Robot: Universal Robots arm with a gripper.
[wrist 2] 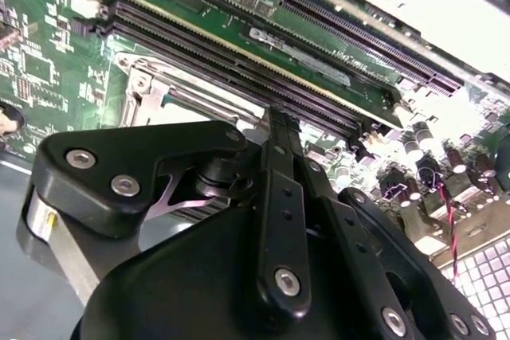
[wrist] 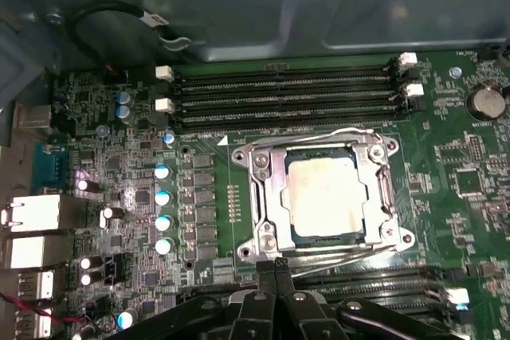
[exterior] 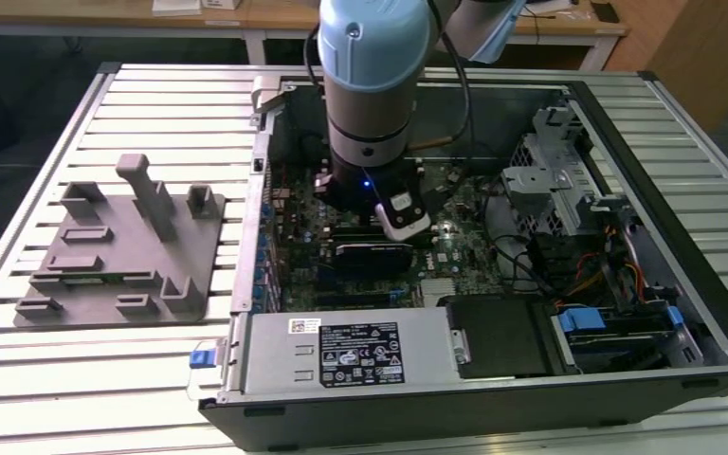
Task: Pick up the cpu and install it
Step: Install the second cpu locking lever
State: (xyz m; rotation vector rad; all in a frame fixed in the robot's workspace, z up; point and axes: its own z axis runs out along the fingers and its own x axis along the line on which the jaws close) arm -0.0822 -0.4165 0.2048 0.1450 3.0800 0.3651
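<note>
Exterior view first: the arm (exterior: 367, 85) is standing nearly vertical over the open computer case (exterior: 491, 379), its wrist reaching straight down into the case above the green motherboard (exterior: 465, 256), with the gripper (exterior: 377, 204) hanging low over the board near a memory module standing in its slot. A grey fixture (exterior: 118, 256) is lying on the slatted table (exterior: 35, 379), well apart from the case on the exterior view's left. First wrist view is looking down on the board, where the cpu (wrist: 328, 194) is lying flat in the socket (wrist: 323, 197), its silvery top plate showing inside the metal frame, with the wire lever running along the frame's edge. The gripper's black fingers (wrist: 271, 292) are showing pressed together with no gap between them, holding nothing, and their tips are sitting just beside the socket's edge, apart from the chip. Second wrist view is showing the same narrow, closed fingers (wrist 2: 283, 197) pointing at the memory slots (wrist 2: 239, 61), with a corner of the socket frame visible beside them.
</note>
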